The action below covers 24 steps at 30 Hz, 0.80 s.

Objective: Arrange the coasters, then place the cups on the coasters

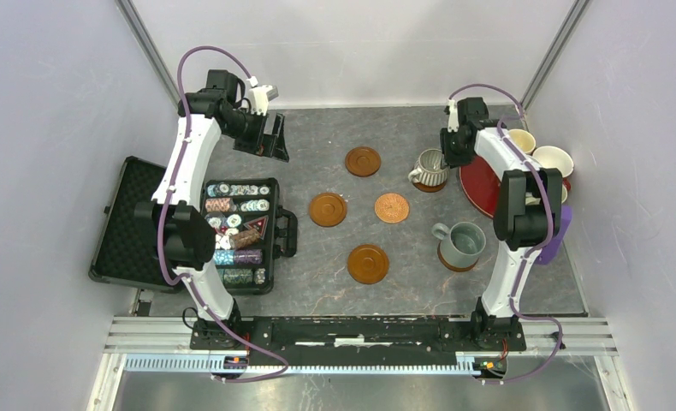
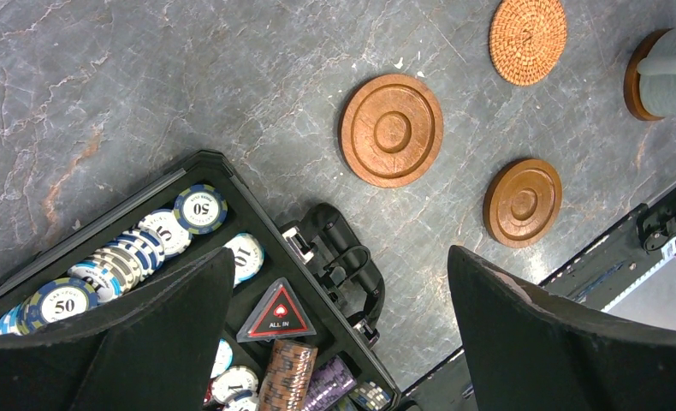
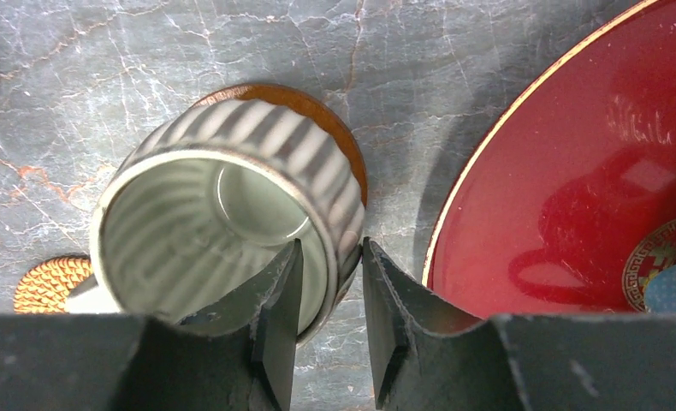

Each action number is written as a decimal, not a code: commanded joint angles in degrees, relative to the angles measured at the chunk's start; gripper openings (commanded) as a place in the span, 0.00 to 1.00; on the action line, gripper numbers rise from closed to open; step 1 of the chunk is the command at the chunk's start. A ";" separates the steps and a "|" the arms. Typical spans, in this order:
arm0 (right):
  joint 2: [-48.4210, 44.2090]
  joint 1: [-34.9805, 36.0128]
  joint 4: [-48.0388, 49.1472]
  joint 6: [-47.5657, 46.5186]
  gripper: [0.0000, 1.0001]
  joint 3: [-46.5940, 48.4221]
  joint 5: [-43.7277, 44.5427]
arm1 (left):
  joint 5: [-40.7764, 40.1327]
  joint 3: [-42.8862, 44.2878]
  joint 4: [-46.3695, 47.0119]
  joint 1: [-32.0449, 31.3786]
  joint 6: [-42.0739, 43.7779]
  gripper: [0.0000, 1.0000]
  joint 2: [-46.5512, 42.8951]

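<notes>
Right end effector [image 3: 333, 248] astride ribbed cup [image 3: 257, 128] rim | glossy round coaster [image 3: 322, 104] beneath

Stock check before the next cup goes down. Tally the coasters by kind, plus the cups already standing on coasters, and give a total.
Wooden coasters: 5
Woven coaster: 1
Cups on coasters: 2
Total: 8

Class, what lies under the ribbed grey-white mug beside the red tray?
A dark brown coaster; only a crescent of its rim shows past the ribbed mug. The rest is covered by it.
</notes>
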 commanded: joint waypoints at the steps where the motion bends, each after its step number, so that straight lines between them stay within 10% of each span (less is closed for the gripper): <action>1: 1.00 -0.56 0.68 -1.15 0.35 3.00 -3.15 | 0.41 0.47 1.06 0.32 -1.70 1.00 -1.89; 24: 2.31 -1.87 0.74 -2.82 0.47 6.30 -8.46 | 0.76 0.09 1.06 0.32 -1.66 1.00 -1.45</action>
